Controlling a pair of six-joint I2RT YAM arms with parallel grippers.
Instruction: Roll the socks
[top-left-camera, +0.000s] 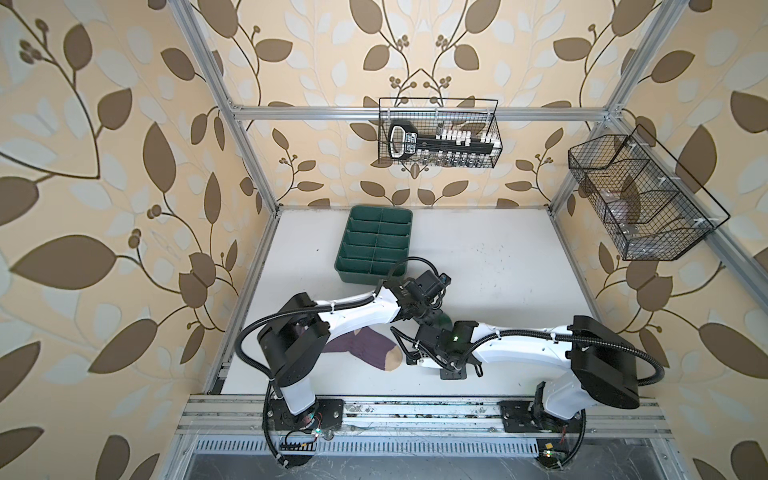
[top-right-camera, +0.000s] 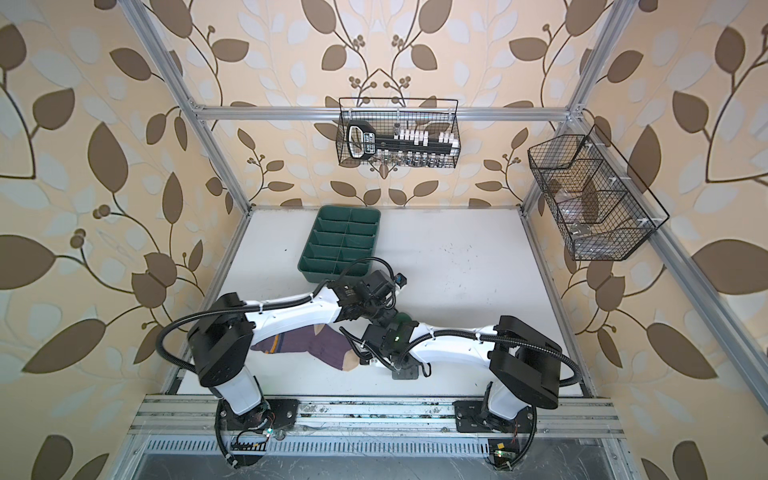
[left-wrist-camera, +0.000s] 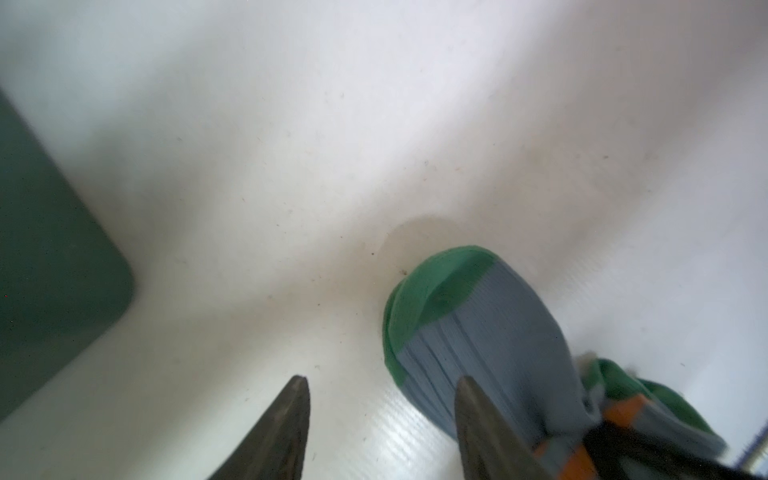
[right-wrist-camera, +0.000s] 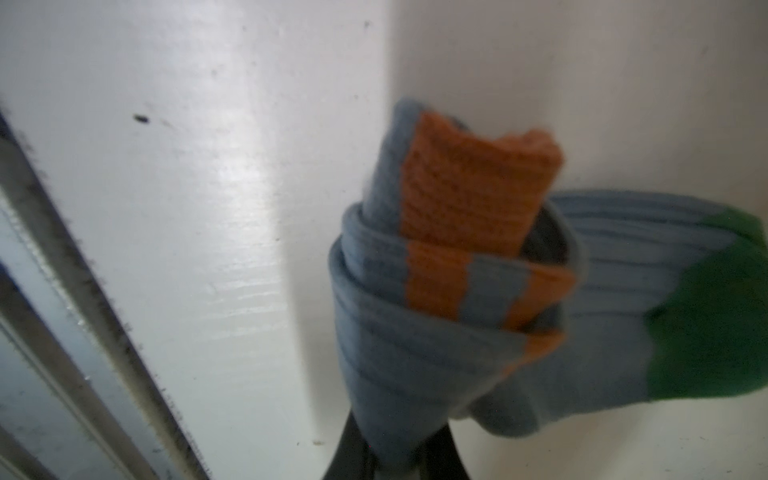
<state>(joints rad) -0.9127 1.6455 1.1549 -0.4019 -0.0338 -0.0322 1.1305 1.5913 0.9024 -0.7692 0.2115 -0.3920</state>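
The grey-blue sock (right-wrist-camera: 436, 291) is partly rolled: its orange cuff end is wound up and clamped in the closed right hand (right-wrist-camera: 399, 451), mid-frame in both top views, with the green toe trailing loose. The left hand (left-wrist-camera: 384, 380) is held open and empty beside it. The purple sock (top-left-camera: 370, 347), lower centre, is seen lying flat and unrolled.

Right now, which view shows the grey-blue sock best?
The right wrist view: the grey-blue sock is close, orange cuff rolled inside. Left wrist shows its green toe end; both top views, only a green scrap.
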